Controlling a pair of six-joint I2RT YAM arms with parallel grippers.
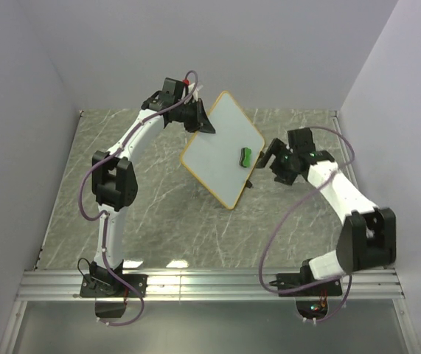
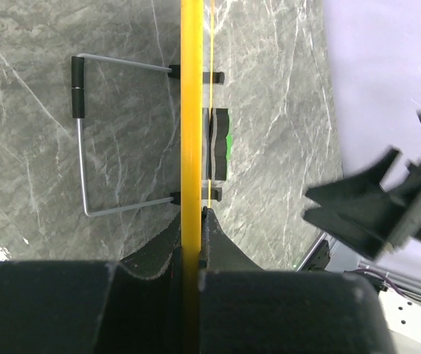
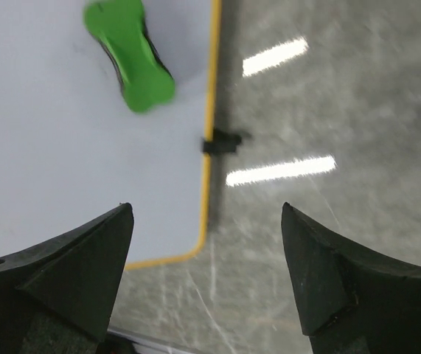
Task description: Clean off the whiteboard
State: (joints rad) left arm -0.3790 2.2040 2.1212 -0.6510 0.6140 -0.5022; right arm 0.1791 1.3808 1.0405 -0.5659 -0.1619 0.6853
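The whiteboard point(image 1: 217, 144), white with an orange-yellow rim, is held tilted above the table. My left gripper point(image 1: 204, 122) is shut on its upper left edge. In the left wrist view the board is seen edge-on as a yellow rim point(image 2: 191, 110) clamped between my left gripper point(image 2: 194, 221) jaws. A green eraser point(image 1: 245, 155) sits on the board face near its right edge. My right gripper point(image 1: 268, 160) hovers just right of it, open and holding nothing. In the right wrist view the eraser point(image 3: 129, 51) lies on the blank whiteboard point(image 3: 48, 147), ahead of my right gripper point(image 3: 206, 212).
A wire stand point(image 2: 85, 133) juts from the board's back side. Small black clips point(image 3: 221, 141) sit on the rim. Grey marbled table point(image 1: 158, 199) lies below, with walls to the left, right and back, and an aluminium rail point(image 1: 210, 284) along the near edge.
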